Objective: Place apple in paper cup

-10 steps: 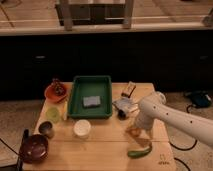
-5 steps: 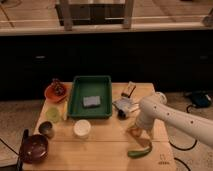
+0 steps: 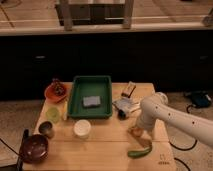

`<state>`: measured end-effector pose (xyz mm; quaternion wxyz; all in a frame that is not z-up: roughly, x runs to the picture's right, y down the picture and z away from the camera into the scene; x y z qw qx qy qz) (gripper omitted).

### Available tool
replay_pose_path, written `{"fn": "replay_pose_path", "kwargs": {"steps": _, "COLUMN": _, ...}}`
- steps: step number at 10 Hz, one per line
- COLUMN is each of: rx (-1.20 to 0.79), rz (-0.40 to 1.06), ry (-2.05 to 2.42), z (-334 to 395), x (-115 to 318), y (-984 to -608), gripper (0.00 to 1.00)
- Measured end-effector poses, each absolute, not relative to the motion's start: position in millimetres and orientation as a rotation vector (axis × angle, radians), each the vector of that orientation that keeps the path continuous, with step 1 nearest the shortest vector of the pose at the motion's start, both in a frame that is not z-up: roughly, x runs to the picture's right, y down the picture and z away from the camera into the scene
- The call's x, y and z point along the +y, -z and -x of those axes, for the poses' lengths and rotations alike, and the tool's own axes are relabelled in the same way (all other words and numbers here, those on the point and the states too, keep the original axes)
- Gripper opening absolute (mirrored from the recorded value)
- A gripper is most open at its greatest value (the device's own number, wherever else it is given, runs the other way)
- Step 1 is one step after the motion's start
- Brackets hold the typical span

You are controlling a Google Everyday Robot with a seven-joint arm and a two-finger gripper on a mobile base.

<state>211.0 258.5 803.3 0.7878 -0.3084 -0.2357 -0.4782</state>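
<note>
The apple point(image 3: 134, 131) is a small orange-red fruit lying on the wooden table right of centre, partly covered by my arm. My gripper point(image 3: 138, 128) hangs from the white arm that comes in from the right; it points down right over the apple and stands open. Whether it touches the fruit I cannot tell. The white paper cup point(image 3: 81, 128) stands upright to the left of the apple, just in front of the green tray, with its mouth unobstructed.
A green tray point(image 3: 75, 102) holding a grey-blue sponge fills the table's middle back. A green chili pepper point(image 3: 139, 151) lies near the front edge. At the left are an orange bowl point(image 3: 55, 92), a pale green cup point(image 3: 53, 114), a metal cup point(image 3: 46, 129) and a dark bowl point(image 3: 34, 148). Packets point(image 3: 127, 104) lie behind the arm.
</note>
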Motion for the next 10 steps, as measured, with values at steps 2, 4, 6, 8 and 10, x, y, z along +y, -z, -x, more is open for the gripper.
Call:
{"fn": "replay_pose_path", "kwargs": {"steps": 2, "rx": -0.508, "rz": 0.666, "ry": 1.028, "z": -212.2, "x": 259.0, "y": -803.0, "gripper": 0.80}}
{"fn": "replay_pose_path", "kwargs": {"steps": 4, "rx": -0.509, "rz": 0.669, "ry": 1.027, "z": -213.4, "x": 259.9, "y": -803.1, "gripper": 0.80}}
{"fn": "replay_pose_path", "kwargs": {"steps": 6, "rx": -0.509, "rz": 0.670, "ry": 1.024, "z": -215.5, "x": 260.8, "y": -802.3, "gripper": 0.80}}
{"fn": "replay_pose_path", "kwargs": {"steps": 8, "rx": -0.510, "rz": 0.671, "ry": 1.022, "z": -217.0, "x": 261.6, "y": -801.7, "gripper": 0.80}}
{"fn": "replay_pose_path", "kwargs": {"steps": 10, "rx": -0.510, "rz": 0.674, "ry": 1.018, "z": -220.3, "x": 263.0, "y": -800.3, "gripper": 0.79}}
